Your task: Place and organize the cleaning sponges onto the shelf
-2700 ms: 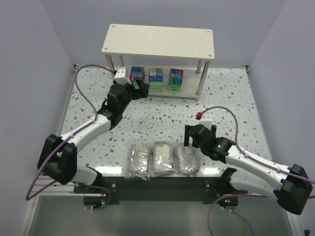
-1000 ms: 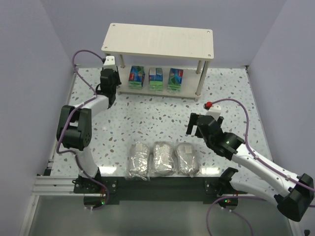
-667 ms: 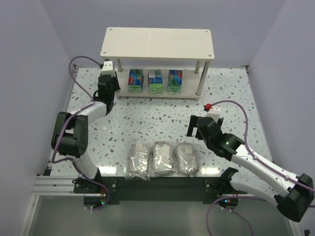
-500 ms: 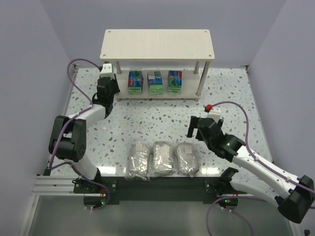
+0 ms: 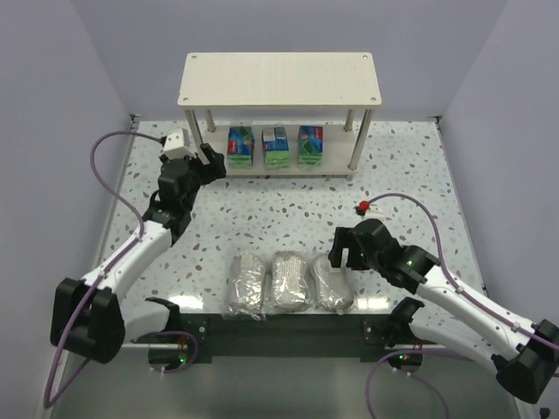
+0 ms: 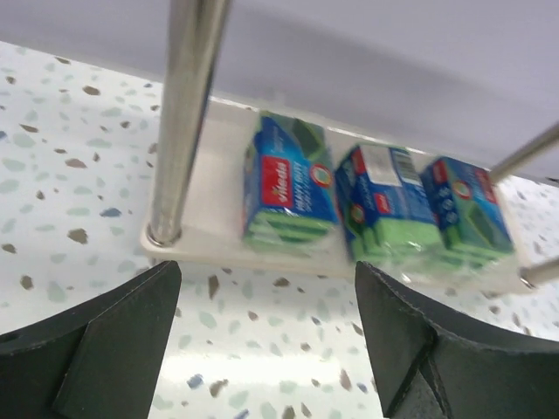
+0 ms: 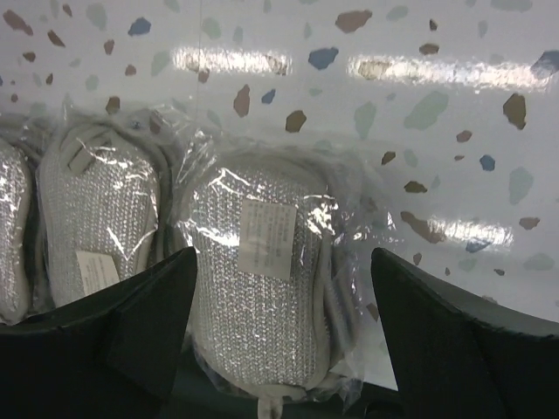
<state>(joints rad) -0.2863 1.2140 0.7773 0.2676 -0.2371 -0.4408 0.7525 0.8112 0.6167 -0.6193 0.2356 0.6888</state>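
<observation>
Left claw (image 5: 208, 162): fingers apart with nothing between them, hanging near the left front leg (image 6: 183, 122) and facing the lower tier.
Shelf (image 5: 279, 77): stands at the far side of the speckled surface (image 5: 279, 209), well apart from the near edge.
Boxes (image 5: 277, 145): three upright in a row on the lower tier, close beside one another. This part of the job looks done.
Bundles (image 5: 291, 281): three lie side by side at the near edge of the surface, between the arm bases, touching or nearly so. None is on the shelf yet.
Right bundle (image 7: 262, 253): a grey knitted oval pad with a paper label (image 7: 266, 225), sealed in loose, crinkled clear wrap (image 7: 367, 218).
Handling: probably light, soft and squashy. The glossy film looks slippery and baggy, so a pinch on film alone could slide or tear.
Hold: best taken across the short width at the middle, about the label, deep enough to squeeze the pad itself. Its left side sits tight against the next bundle, so that finger has little room.
Right claw (image 5: 336, 255): fingers spread wide and empty, poised over the right bundle with one finger to each side in the wrist view.
Placement: the top tier looks the likely spot, since the boxes fill the middle of the lower one.
</observation>
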